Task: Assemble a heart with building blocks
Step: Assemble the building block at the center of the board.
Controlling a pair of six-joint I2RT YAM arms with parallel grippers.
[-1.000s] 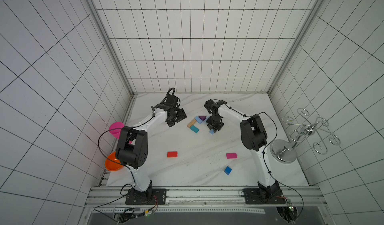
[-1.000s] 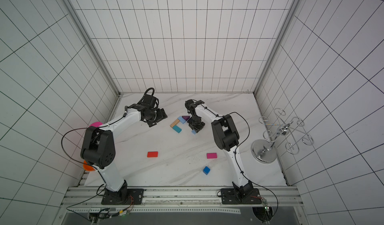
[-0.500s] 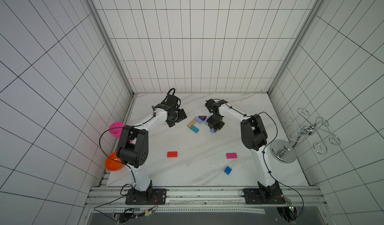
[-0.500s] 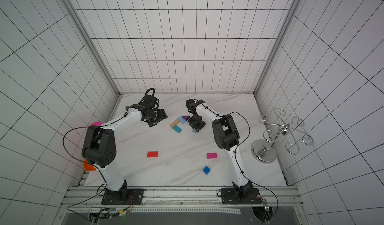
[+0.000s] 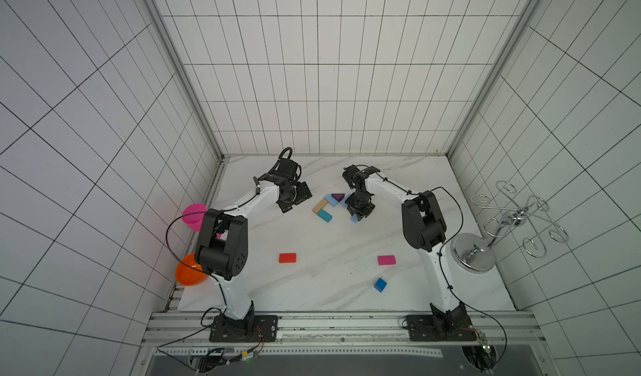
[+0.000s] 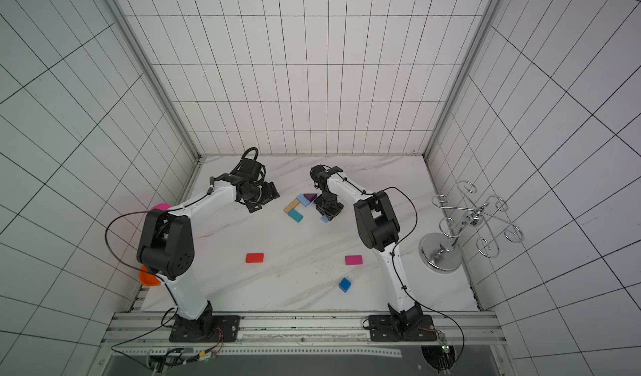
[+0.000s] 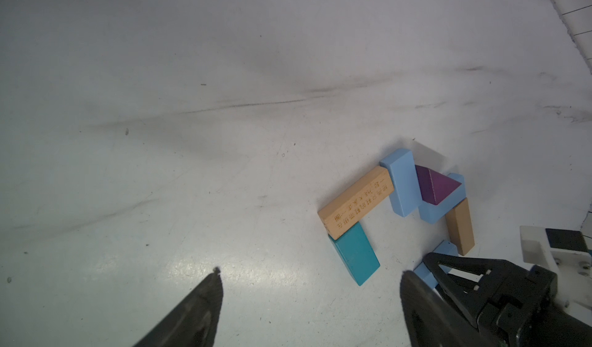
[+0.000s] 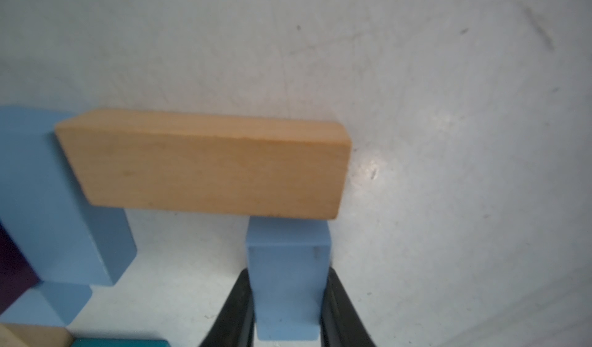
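A partial heart lies at the back middle of the table: purple triangle [image 5: 337, 196] [image 7: 437, 187] between two light blue blocks, a tan block [image 5: 319, 205] and a teal block [image 5: 324, 215] down one side, a second tan block [image 8: 205, 166] on the other. My right gripper [image 5: 359, 211] [image 8: 288, 275] is shut on a third light blue block [image 8: 288, 284], whose end touches that second tan block. My left gripper [image 5: 298, 197] [image 7: 311, 271] hovers open and empty beside the teal block [image 7: 354, 254]. Red [image 5: 287, 258] and magenta [image 5: 386, 260] blocks and a blue cube [image 5: 380, 284] lie loose nearer the front.
A pink goblet [image 5: 193, 215] and an orange bowl [image 5: 188, 273] sit at the table's left edge behind the left arm. A chrome wire rack [image 5: 499, 225] stands at the right edge. Tiled walls close in three sides.
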